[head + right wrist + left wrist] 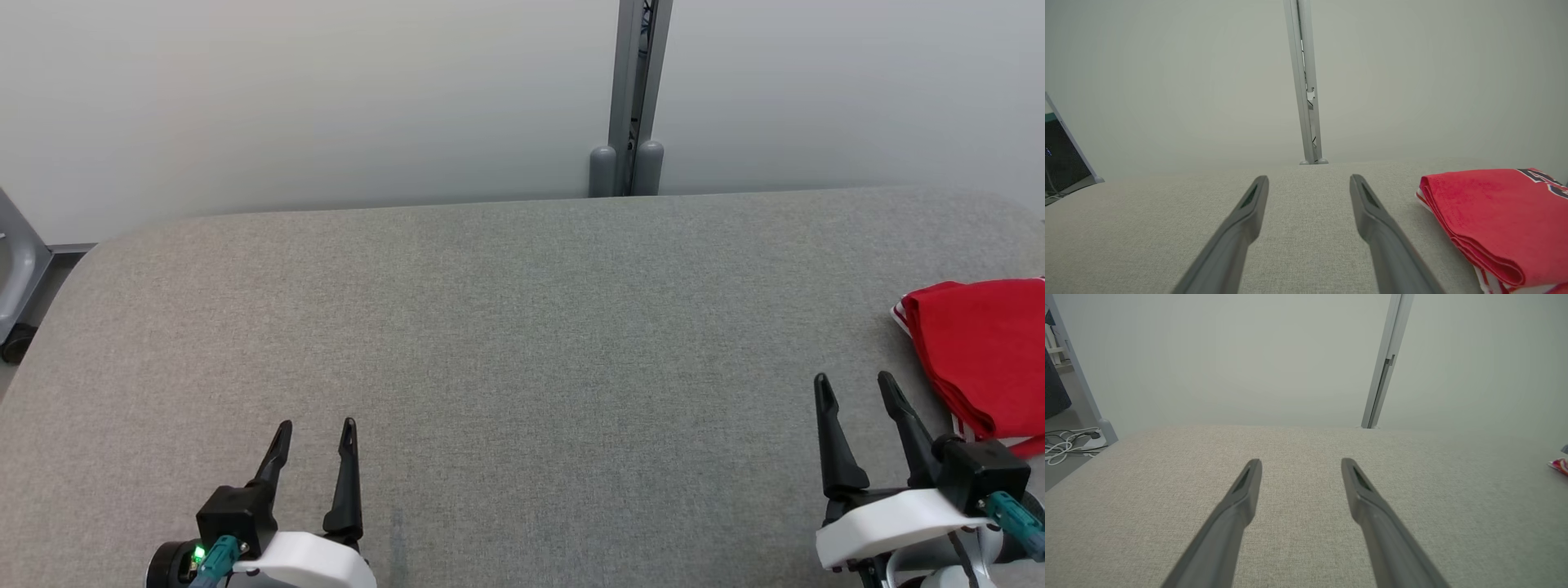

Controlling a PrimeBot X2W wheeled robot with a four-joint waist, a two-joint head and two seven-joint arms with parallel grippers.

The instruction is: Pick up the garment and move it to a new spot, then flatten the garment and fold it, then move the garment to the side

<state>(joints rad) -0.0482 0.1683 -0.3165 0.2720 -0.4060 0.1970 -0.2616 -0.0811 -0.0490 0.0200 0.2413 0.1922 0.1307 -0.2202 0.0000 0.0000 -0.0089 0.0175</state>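
The garment (980, 351), a red piece folded into a thick stack with white striped trim along its edges, lay at the desk's right edge, roughly midway between the near and far sides, and was partly cut off by the border of the head view. In the right wrist view its rounded fold (1470, 241) faced the fingers, and dark lettering showed on the top layer (too little of it to read). The desk (522, 327) was covered in grey woven fabric and had rounded far corners.

The right gripper (853, 379) was over the desk's near right corner, its two dark fingers spread wide with nothing between them. The garment sat just beside it on the right, and the fingers did not touch the cloth. The left gripper (317, 424) was over the near edge towards the left corner, its fingers likewise spread and empty, well apart from the garment. In the left wrist view only a sliver of red and white showed at the far right.

Behind the desk's far edge stood pale wall panels, joined by a grey post (633, 98). White cables (1065, 443) lay on the floor past the desk's left side, and a dark caster wheel (16, 343) showed beyond the far left corner.
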